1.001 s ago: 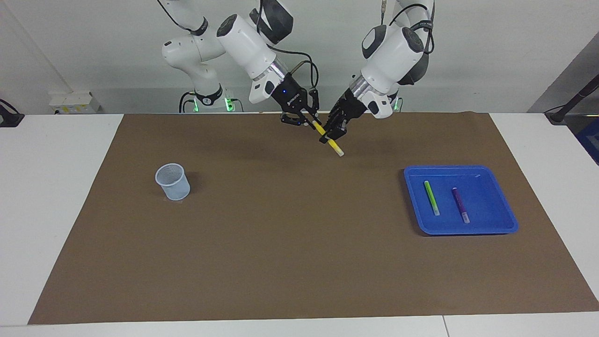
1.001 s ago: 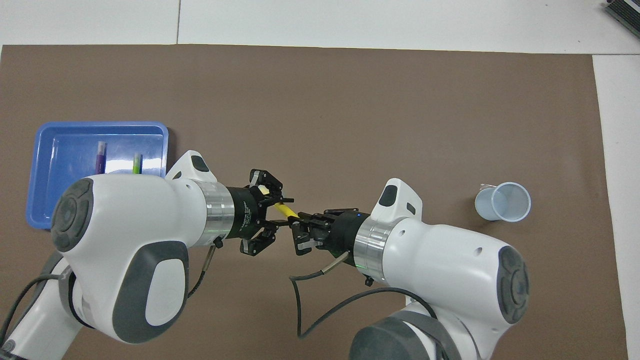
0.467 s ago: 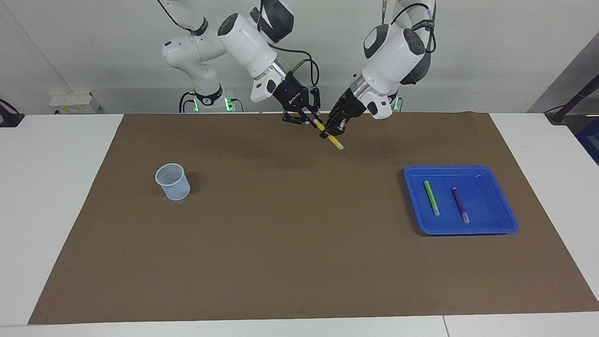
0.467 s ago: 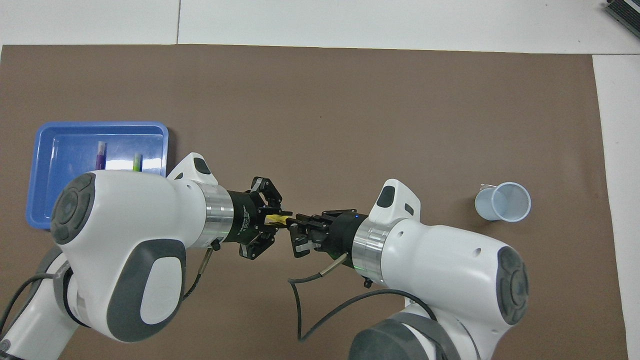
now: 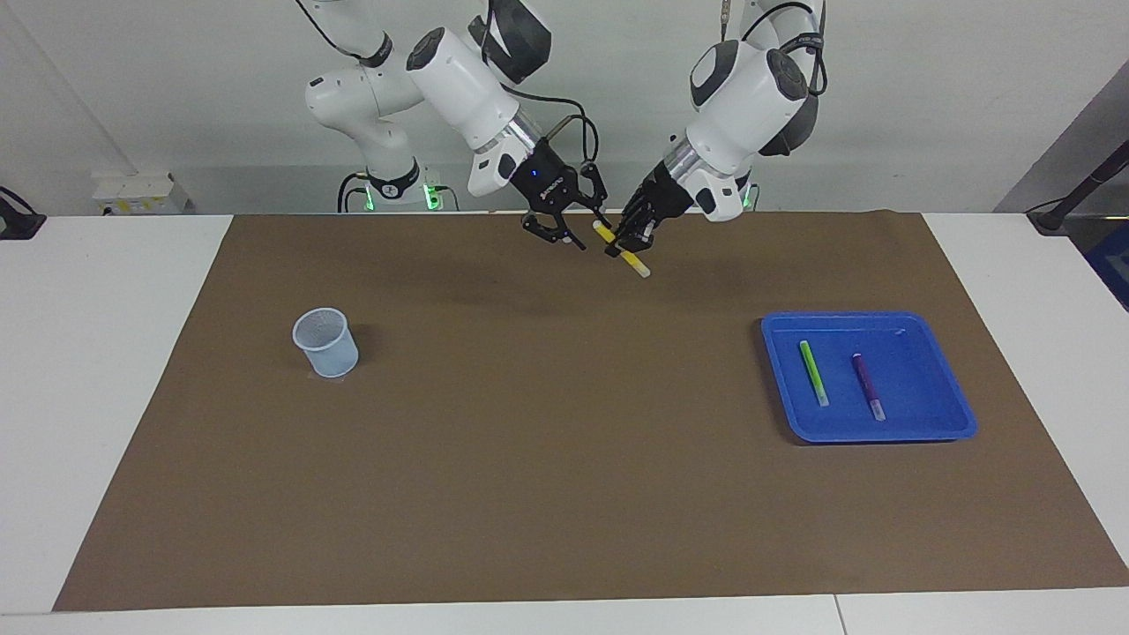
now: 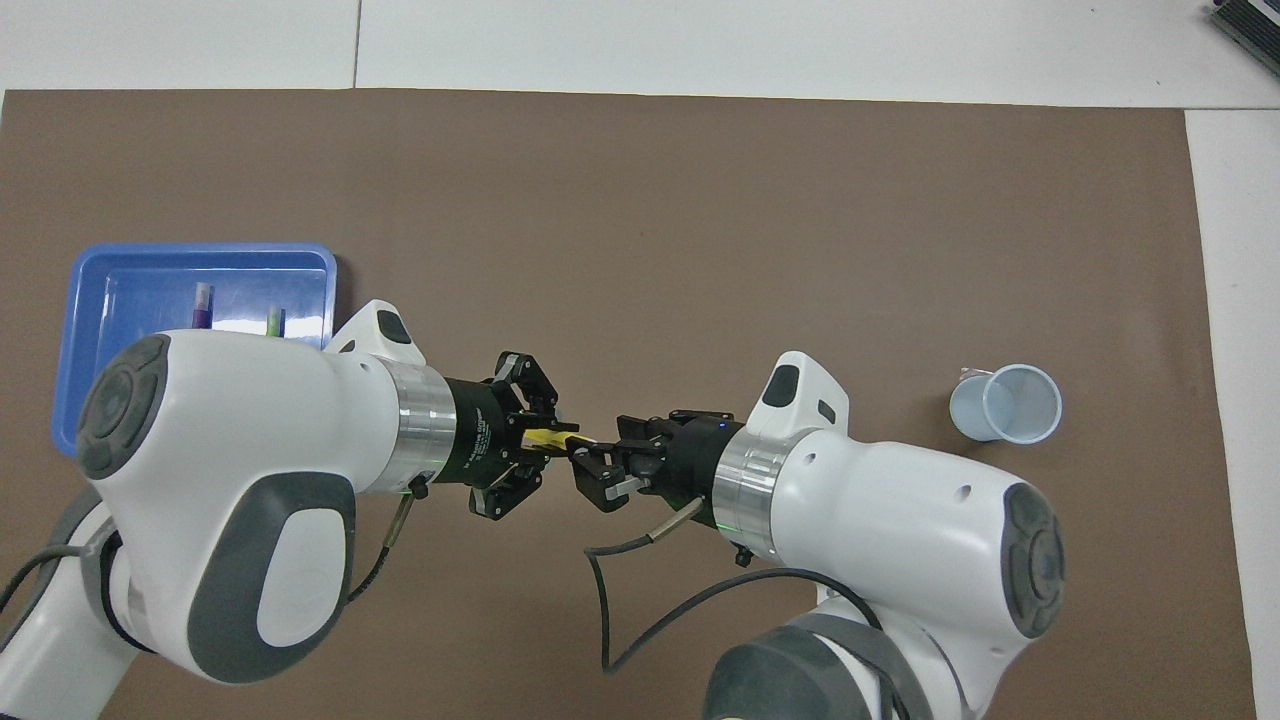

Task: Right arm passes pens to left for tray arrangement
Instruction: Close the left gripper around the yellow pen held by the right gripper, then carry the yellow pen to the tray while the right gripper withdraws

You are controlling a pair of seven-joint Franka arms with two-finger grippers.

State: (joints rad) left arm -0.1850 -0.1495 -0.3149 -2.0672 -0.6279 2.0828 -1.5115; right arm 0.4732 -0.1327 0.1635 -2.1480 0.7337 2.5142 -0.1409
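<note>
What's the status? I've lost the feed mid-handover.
Left gripper shut on yellow pen, over the mat. Right gripper open beside it. Green pen and purple pen in tray. Nothing in the way.

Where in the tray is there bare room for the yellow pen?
The tray has bare floor between the purple pen and its rim toward the left arm's end, and a narrower strip between the purple pen and the green pen.
</note>
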